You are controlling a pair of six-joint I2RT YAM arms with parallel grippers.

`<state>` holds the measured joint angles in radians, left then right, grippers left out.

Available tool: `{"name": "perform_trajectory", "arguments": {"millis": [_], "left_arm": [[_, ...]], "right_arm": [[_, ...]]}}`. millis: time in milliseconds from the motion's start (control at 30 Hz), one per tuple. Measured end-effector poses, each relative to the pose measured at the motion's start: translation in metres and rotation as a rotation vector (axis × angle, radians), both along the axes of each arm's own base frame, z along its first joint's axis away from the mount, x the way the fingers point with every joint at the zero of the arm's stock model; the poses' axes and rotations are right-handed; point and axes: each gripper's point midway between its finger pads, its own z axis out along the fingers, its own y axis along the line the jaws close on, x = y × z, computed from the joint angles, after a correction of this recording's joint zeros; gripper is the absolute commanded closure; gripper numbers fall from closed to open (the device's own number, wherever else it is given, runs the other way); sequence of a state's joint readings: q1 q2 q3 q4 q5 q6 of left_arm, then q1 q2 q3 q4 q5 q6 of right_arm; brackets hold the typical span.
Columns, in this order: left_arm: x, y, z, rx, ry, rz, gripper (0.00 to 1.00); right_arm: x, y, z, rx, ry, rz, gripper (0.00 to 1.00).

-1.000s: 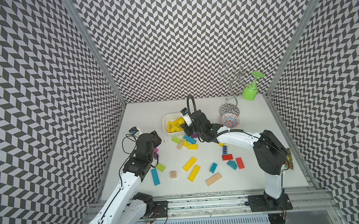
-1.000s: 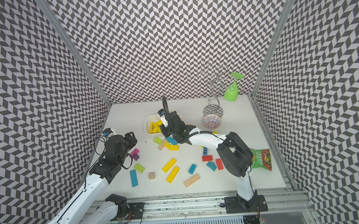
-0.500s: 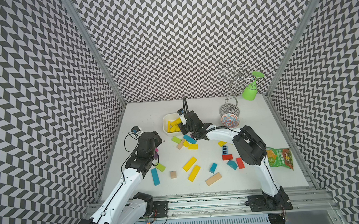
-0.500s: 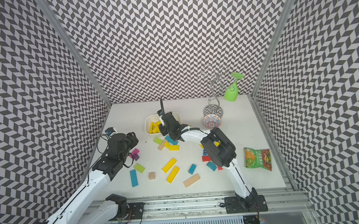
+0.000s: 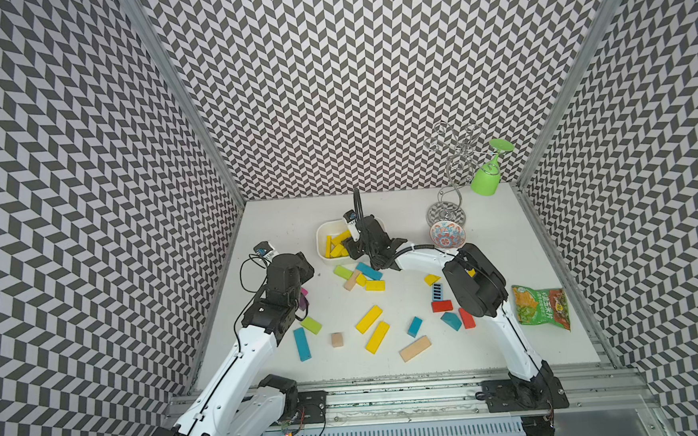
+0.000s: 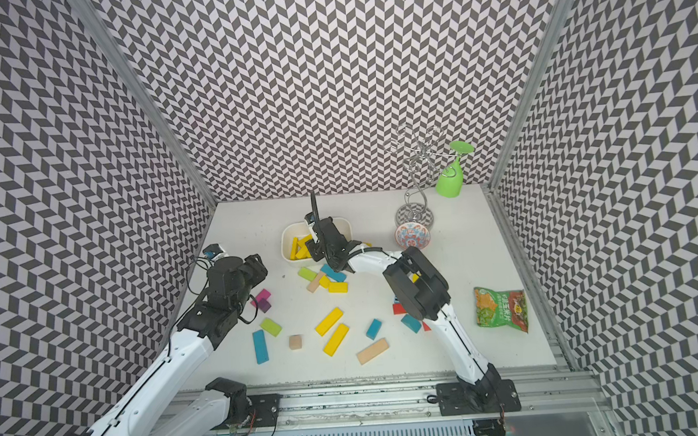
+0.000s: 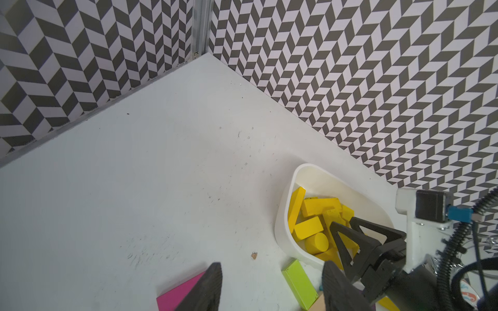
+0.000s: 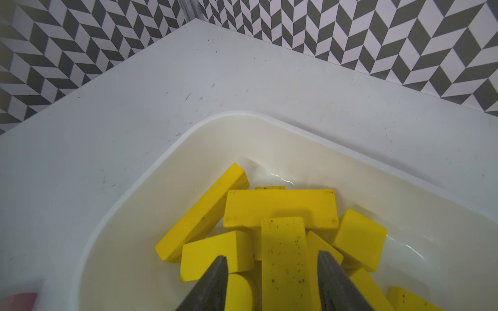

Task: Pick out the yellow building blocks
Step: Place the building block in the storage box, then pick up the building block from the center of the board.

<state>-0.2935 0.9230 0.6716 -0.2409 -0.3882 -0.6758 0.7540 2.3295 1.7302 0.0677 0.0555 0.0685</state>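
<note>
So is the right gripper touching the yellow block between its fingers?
Apart. The right wrist view shows the open right gripper with a gap on each side of the yellow block.

The right arm has folded in. Its dark elbow (image 5: 474, 284) has swung inward, away from the right side of the surface (image 5: 547, 236), which uncovers the green snack bag (image 5: 541, 307) in a top view. The right end effector (image 8: 272, 255) has reached further over the white bin (image 8: 188, 129) and its jaws have spread. A yellow bar (image 8: 283, 242) now lies between them on the heap, clear of both fingers.
</note>
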Motion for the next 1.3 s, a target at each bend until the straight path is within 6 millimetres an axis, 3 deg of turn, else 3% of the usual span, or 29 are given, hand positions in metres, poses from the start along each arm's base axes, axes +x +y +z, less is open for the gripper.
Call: {"name": "perform_trajectory", "arguments": {"millis": [167, 400, 500, 567, 733, 867, 1067, 1167, 1300], "left_arm": [[0.004, -0.007, 0.006, 0.059, -0.017, -0.071, 0.36], [0.015, -0.023, 0.021, 0.173, -0.055, -0.207, 0.34], [0.018, -0.033, 0.025, 0.227, -0.072, -0.293, 0.33], [0.02, -0.043, 0.023, 0.26, -0.075, -0.364, 0.33], [0.02, -0.074, 0.011, 0.333, -0.07, -0.587, 0.33], [0.012, -0.114, -0.01, 0.405, -0.048, -0.798, 0.33], [-0.016, -0.176, -0.063, 0.556, 0.075, -1.111, 0.33], [-0.033, -0.193, -0.093, 0.618, 0.161, -1.221, 0.33], [-0.048, -0.2, -0.125, 0.676, 0.267, -1.299, 0.33]], "right_arm": [[-0.012, -0.006, 0.014, 0.0, 0.011, 0.023, 0.43], [-0.063, -0.04, 0.096, 0.067, -0.036, 0.077, 0.44], [-0.09, -0.062, 0.117, 0.093, -0.054, 0.092, 0.44], [-0.106, -0.076, 0.115, 0.087, -0.044, 0.096, 0.45], [-0.14, -0.109, 0.08, 0.028, 0.03, 0.084, 0.45], [-0.155, -0.13, 0.062, -0.012, 0.067, 0.054, 0.45], [-0.16, -0.15, 0.07, -0.016, 0.037, -0.007, 0.45], [-0.159, -0.159, 0.075, -0.017, 0.018, -0.05, 0.45], [-0.159, -0.176, 0.077, -0.025, -0.004, -0.123, 0.45]]}}
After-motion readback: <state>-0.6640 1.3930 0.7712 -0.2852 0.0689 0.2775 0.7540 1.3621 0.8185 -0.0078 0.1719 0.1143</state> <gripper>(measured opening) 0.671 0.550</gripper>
